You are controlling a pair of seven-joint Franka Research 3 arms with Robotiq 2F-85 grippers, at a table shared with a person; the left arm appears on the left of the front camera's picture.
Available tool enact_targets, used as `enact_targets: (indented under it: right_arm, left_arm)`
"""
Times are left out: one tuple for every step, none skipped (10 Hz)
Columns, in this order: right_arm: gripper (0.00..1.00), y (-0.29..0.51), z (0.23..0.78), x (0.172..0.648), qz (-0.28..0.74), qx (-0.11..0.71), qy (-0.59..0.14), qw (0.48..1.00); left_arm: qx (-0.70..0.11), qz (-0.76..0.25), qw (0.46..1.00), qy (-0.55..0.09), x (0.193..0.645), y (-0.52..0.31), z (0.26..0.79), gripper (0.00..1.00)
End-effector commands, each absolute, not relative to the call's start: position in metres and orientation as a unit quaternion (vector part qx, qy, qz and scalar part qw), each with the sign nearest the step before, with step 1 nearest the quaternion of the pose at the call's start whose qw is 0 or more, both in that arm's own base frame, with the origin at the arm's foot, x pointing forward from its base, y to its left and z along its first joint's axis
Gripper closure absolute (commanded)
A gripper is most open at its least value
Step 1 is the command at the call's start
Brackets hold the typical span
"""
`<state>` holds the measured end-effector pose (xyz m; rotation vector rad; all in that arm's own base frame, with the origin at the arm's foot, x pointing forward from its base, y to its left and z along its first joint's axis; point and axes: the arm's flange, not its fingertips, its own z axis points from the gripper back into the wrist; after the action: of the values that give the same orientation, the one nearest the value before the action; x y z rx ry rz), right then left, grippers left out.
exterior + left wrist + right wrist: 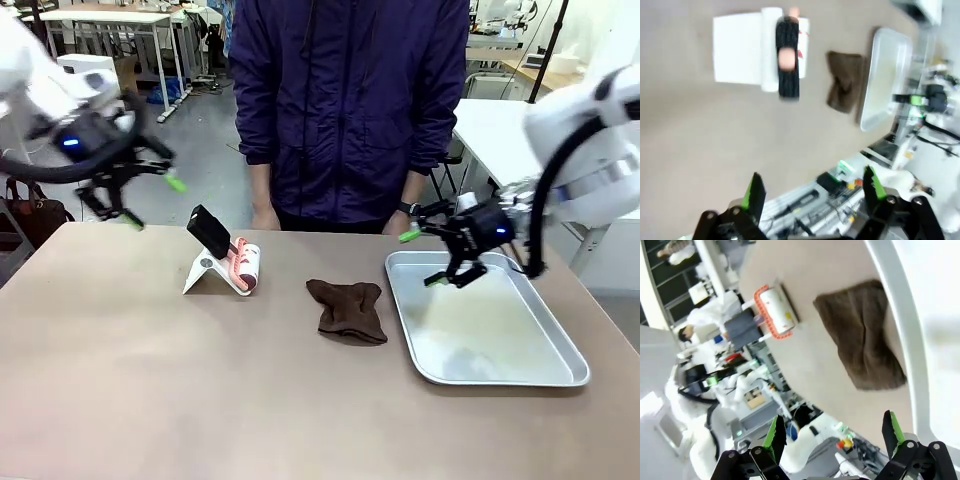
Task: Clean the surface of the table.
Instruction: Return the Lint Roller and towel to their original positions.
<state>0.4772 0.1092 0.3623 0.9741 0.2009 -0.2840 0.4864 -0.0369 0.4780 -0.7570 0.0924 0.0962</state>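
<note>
Table (150, 380): long axis runs left-right across front view. Left gripper (150, 200) raised above left end, fingers apart, empty. Right gripper (425, 258) over tray (500, 375), fingers apart, empty.

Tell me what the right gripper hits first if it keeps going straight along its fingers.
Probably the brown cloth. The right gripper is open, empty and raised, and the cloth lies ahead of its fingers in the wrist view. Depth is unclear, so the bare table beside the cloth is possible.
</note>
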Motion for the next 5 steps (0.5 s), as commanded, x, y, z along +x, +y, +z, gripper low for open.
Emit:
enact_targets:
  right_arm:
    - [0.00, 0.074, 0.365, 0.449, -0.120, 0.507, 0.097, 0.848]
    - [0.00, 0.057, 0.370, 0.437, -0.114, 0.533, 0.084, 0.834]
    - [0.00, 0.044, 0.369, 0.424, -0.115, 0.558, 0.065, 0.819]
    - [0.00, 0.030, 0.365, 0.414, -0.119, 0.587, 0.050, 0.799]
    - [0.00, 0.022, 0.361, 0.410, -0.135, 0.605, 0.037, 0.784]
  left_arm:
    - [-0.468, 0.058, 0.881, 0.030, 0.441, 0.042, 0.459, 0.00]
    - [-0.511, 0.081, 0.855, 0.025, 0.430, 0.078, 0.445, 0.00]
    - [-0.544, 0.104, 0.832, 0.016, 0.420, 0.105, 0.426, 0.00]
    - [-0.584, 0.109, 0.804, 0.022, 0.415, 0.127, 0.401, 0.00]
    - [-0.608, 0.123, 0.783, 0.033, 0.417, 0.136, 0.376, 0.00]
